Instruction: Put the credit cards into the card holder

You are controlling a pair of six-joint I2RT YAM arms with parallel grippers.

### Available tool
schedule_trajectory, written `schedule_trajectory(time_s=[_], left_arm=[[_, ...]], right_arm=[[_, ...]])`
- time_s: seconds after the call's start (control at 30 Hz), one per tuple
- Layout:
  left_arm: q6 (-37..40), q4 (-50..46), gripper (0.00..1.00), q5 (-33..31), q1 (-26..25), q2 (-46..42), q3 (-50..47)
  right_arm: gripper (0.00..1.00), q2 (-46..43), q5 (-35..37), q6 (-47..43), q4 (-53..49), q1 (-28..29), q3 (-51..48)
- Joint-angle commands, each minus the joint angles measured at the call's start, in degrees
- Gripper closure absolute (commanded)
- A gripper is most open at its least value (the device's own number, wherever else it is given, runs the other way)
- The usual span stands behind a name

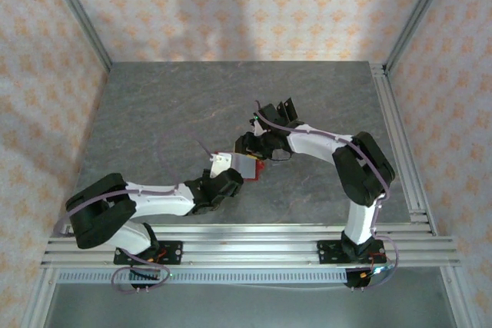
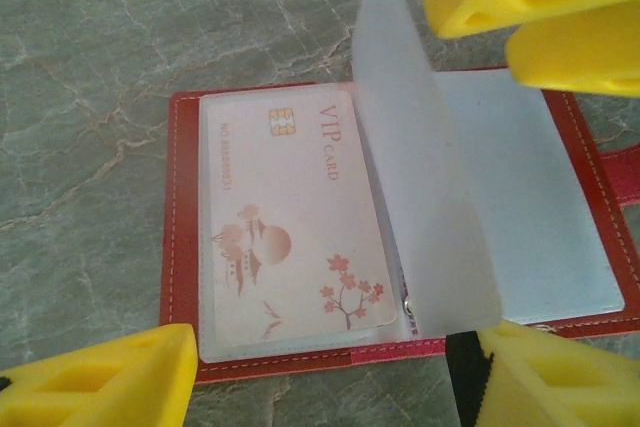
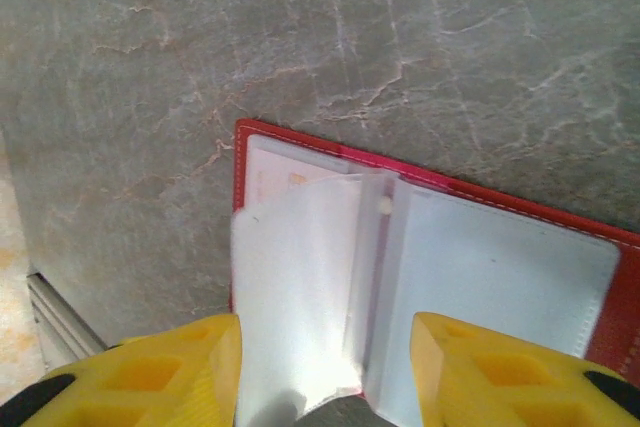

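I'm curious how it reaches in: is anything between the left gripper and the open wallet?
Nothing visible. The left gripper hangs over the wallet; its own clear leaf stands up at the fold, beside the pocketed card.

The credit card (image 2: 290, 247) in the card holder (image 2: 180, 247) is showing "VIP CARD"; its line beginning "NO" is blurring into unreadable digits.

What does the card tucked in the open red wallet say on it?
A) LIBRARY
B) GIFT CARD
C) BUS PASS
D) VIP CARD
D: in the left wrist view, the credit card lying in the red card holder has VIP CARD printed beside its gold chip.
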Motion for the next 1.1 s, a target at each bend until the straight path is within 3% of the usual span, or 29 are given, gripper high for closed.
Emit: schedule_trajectory(time_s=[0.0,0.27,0.5,0.63,0.8,1.07], left_arm=[[-1.1,-0.8,0.32,-2.1,-0.4,-2.6,-1.3],[-3.4,-4.3,0.32,-5.1,-0.7,-13.8,-5.3],[-7.1,-16.4,0.3,-11.7,-0.7,-30.7,-7.9],[-8.6,-22.7,0.29,-13.6,-0.4,-35.7,-7.2],[-9.8,-25.1,0.28,-12.7,1.2,-35.1,-6.0],[-3.9,-22.1,0.27,-4.8,7.1,-23.4,1.8]], right_arm=[[0.52,2.3,-2.5,2.0,2.7,0.4,1.2],[0.52,9.2,-4.0,1.9,-0.9,2.7,9.9],[0.52,14.2,-4.2,2.1,-3.6,4.3,16.2],[0.52,16.1,-4.5,3.2,-3.1,4.5,17.4],[0.52,17.2,-6.0,4.6,-1.9,4.5,18.3],[0.52,9.0,-3.8,3.2,-3.7,2.1,17.2]])
